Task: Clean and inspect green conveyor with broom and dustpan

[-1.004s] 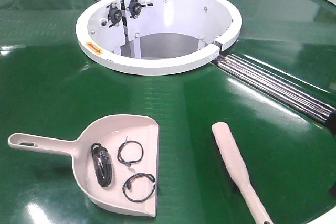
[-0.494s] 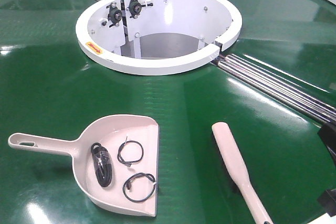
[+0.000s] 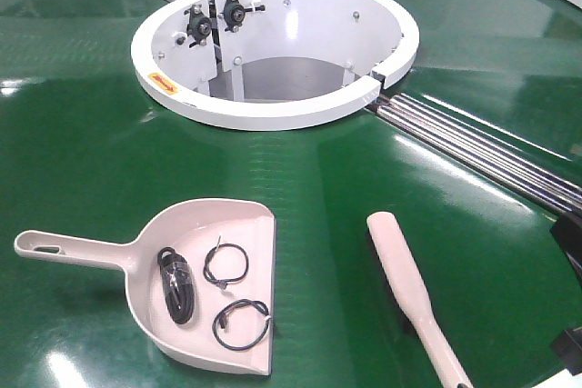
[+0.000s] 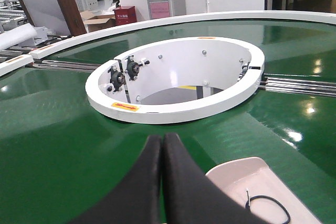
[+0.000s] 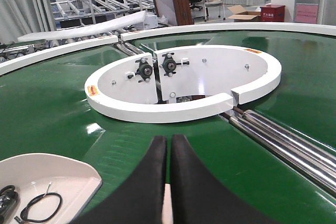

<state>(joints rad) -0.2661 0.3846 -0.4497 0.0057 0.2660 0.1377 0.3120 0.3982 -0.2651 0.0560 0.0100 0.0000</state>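
The left gripper (image 4: 161,145) has its two black fingers pressed together, tip to tip, with nothing between them. It hangs above the green conveyor (image 4: 63,129), with the rounded back wall of the dustpan (image 4: 247,174) just beside it to the right.

The right gripper (image 5: 169,145) is nearly clenched: only a thin slit shows between its black fingers, and they grasp nothing. Through that slit, low in the right wrist view, a sliver of the pale broom (image 5: 167,203) appears below the fingers. Whether the fingers touch it cannot be told.

In the front view the dustpan (image 3: 195,233) lies flat on the green conveyor (image 3: 82,152), handle pointing left. Inside it rest a bundled black cable (image 3: 175,284) and two black wire loops (image 3: 225,264), one nearer the back wall, the other (image 3: 241,324) near the front lip. The broom (image 3: 405,274) lies on the belt to the right, well apart from the dustpan, its broad end pointing toward the white circular hub (image 3: 273,114). Chrome roller rails (image 3: 473,147) run from the hub toward the right edge.
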